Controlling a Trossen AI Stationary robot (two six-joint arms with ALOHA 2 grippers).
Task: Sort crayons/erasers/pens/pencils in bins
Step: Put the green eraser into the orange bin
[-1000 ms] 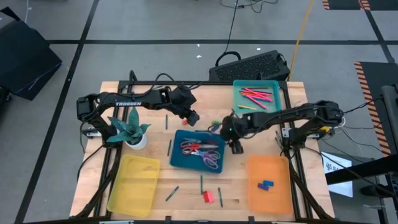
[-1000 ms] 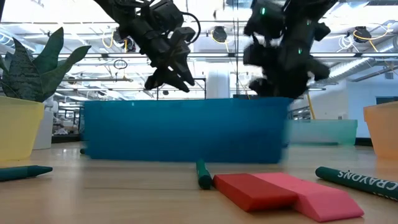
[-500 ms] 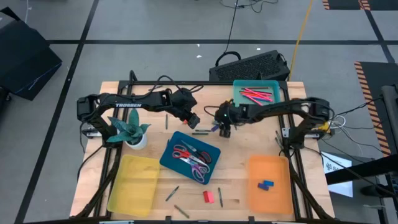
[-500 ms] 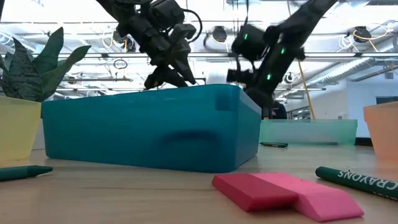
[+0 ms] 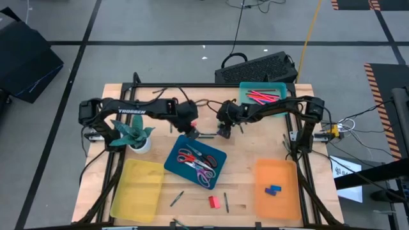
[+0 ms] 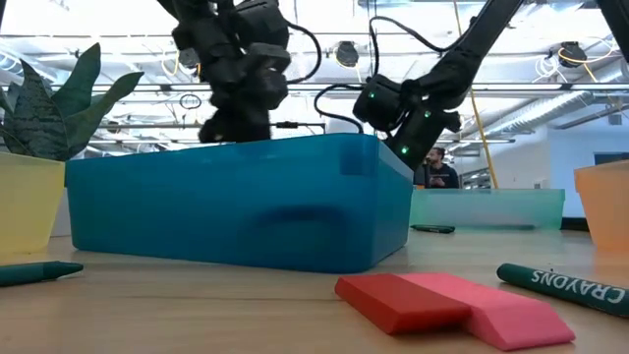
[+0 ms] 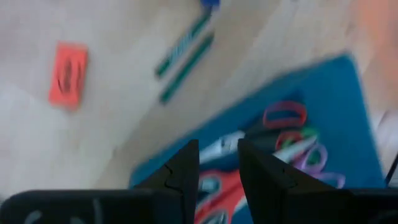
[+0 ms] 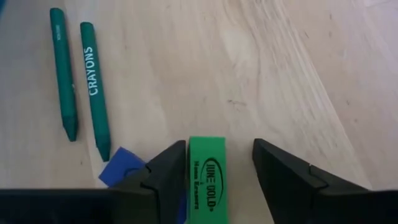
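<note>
The right hand (image 8: 219, 165) stood spread around a green eraser (image 8: 206, 177) on the desk (image 8: 280, 74), while the left hand (image 7: 217, 165) hovered slightly parted.

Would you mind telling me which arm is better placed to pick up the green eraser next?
The right arm. Its gripper is open with the green eraser lying between its fingers, ready to close. The left gripper hangs over the dark blue bin holding scissors, away from that eraser.

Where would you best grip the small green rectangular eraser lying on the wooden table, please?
Across its two long sides, coming straight down. The green eraser lies flat between the right gripper's open fingers, already aligned with them. A blue eraser sits close beside one finger, so descend carefully.
</note>
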